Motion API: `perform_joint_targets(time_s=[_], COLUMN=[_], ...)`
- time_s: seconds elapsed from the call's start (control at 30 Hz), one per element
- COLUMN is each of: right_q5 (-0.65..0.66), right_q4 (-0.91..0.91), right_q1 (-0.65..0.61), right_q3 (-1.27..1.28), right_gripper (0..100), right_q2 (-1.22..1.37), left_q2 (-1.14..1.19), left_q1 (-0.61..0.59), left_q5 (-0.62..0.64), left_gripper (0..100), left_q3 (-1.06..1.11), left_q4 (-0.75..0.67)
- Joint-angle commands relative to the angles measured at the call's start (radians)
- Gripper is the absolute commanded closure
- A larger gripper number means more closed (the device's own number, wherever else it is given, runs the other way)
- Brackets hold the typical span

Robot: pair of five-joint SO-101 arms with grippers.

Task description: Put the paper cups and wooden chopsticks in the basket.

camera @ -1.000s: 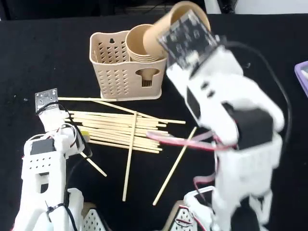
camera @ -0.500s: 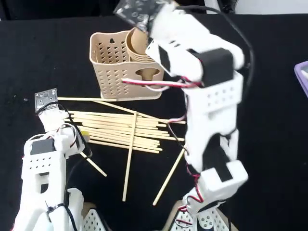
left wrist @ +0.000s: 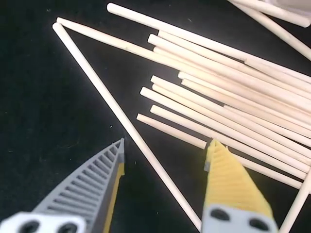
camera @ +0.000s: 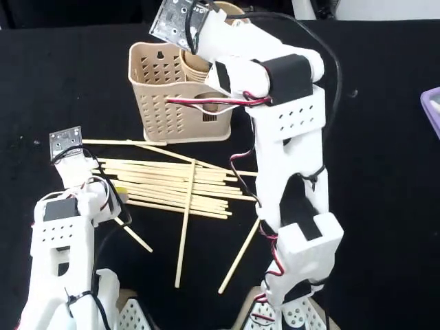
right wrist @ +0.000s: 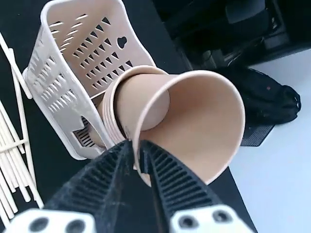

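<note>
From above: tan basket point(camera: 155, 89) at upper centre of the black worktop point(camera: 385, 172), nested paper cups point(camera: 194, 67) in its right compartment, right arm bent over it, loose wooden chopsticks point(camera: 172, 182) strewn centre-left below the basket, left arm at lower left. Left wrist: left gripper point(left wrist: 165, 145) with jaws spread wide and holding nothing, one long chopstick running between them. Right wrist: right gripper point(right wrist: 137, 145) with jaws pinched on the rim of a paper cup point(right wrist: 204, 121), tilted over the nested paper cups in the basket.
</note>
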Motion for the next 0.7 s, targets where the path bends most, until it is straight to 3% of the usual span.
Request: perform_joint_targets(time_s=[0.0, 0.3, 0.47, 0.67], right_q5=[-0.077, -0.31, -0.397, -0.407], right_q4=[-0.025, -0.149, -0.051, 0.086], right_q1=[-0.021, -0.043, -0.035, -0.028], right_q3=[-0.039, -0.097, -0.188, -0.2], right_gripper=[84.1, 81.5, 81.9, 99.2], right_q2=[0.002, 0.005, 0.002, 0.019], left_q2=[-0.011, -0.011, -0.011, -0.011], left_q1=[-0.008, -0.008, -0.008, -0.008], left_q5=[0.008, 0.008, 0.008, 0.008], left_gripper=[73, 73, 73, 73], left_q3=[-0.038, -0.038, -0.036, -0.036], left_q4=[0.006, 0.008, 0.008, 0.008])
